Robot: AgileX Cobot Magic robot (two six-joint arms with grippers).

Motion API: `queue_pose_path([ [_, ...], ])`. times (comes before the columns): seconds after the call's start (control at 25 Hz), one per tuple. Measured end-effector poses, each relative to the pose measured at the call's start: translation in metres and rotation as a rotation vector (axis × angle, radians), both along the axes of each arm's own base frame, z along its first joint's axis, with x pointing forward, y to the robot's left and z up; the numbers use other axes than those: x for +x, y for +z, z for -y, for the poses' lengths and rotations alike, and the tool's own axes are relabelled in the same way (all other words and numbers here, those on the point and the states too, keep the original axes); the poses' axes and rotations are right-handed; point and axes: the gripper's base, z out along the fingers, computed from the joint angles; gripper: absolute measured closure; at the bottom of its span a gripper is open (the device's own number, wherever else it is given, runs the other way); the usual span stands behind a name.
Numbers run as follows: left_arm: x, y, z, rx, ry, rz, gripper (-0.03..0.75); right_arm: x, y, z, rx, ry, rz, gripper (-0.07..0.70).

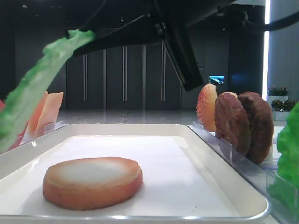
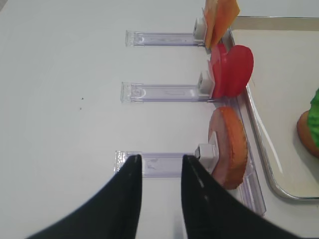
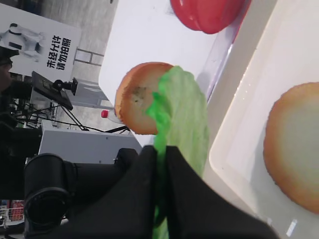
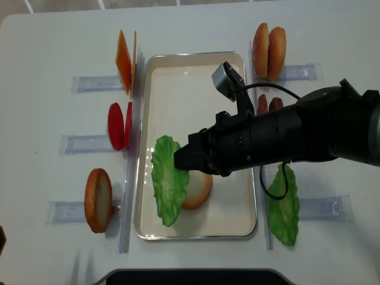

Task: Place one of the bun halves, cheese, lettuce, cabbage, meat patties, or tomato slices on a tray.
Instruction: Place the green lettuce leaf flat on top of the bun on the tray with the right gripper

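Observation:
The cream tray [image 4: 237, 196] holds one bun half [image 1: 92, 182] lying flat, its pale face up. My right gripper [image 4: 180, 159] reaches across from the right and is shut on the lettuce [image 4: 168, 187]. The leaf hangs tilted over the tray's left part and overlaps the bun half from above. In the right wrist view the black fingers [image 3: 144, 169] pinch the leaf's edge, and the lettuce [image 3: 182, 114] droops beside the tray rim [image 3: 234, 134]. My left gripper [image 2: 159, 162] is open and empty over a clear holder [image 2: 164, 164] left of the tray.
Left of the tray, clear holders carry cheese [image 4: 123, 59], tomato slices [image 4: 119, 126] and an upright bun half [image 4: 98, 200]. On the right stand two more bun halves [image 4: 268, 43], meat patties [image 1: 243, 123] and another lettuce leaf [image 4: 283, 208]. The right arm [image 4: 309, 130] spans the tray's right side.

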Motion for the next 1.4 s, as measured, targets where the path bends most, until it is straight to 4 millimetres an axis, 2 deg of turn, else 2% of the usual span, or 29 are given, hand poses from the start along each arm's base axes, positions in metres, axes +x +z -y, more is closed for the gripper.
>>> queue_pose_path([
  [0.44, 0.0000, 0.0000, 0.0000, 0.000, 0.000, 0.000, 0.504, 0.0055, -0.0036, 0.0035, -0.027, -0.027, 0.019, 0.618],
  [1.2, 0.0000, 0.0000, 0.0000, 0.000, 0.000, 0.000, 0.504, 0.0024, -0.0014, 0.0022, 0.004, 0.001, 0.001, 0.618],
  [1.4, 0.0000, 0.0000, 0.0000, 0.000, 0.000, 0.000, 0.504, 0.0036, -0.0046, 0.0090, 0.012, -0.007, -0.020, 0.618],
])
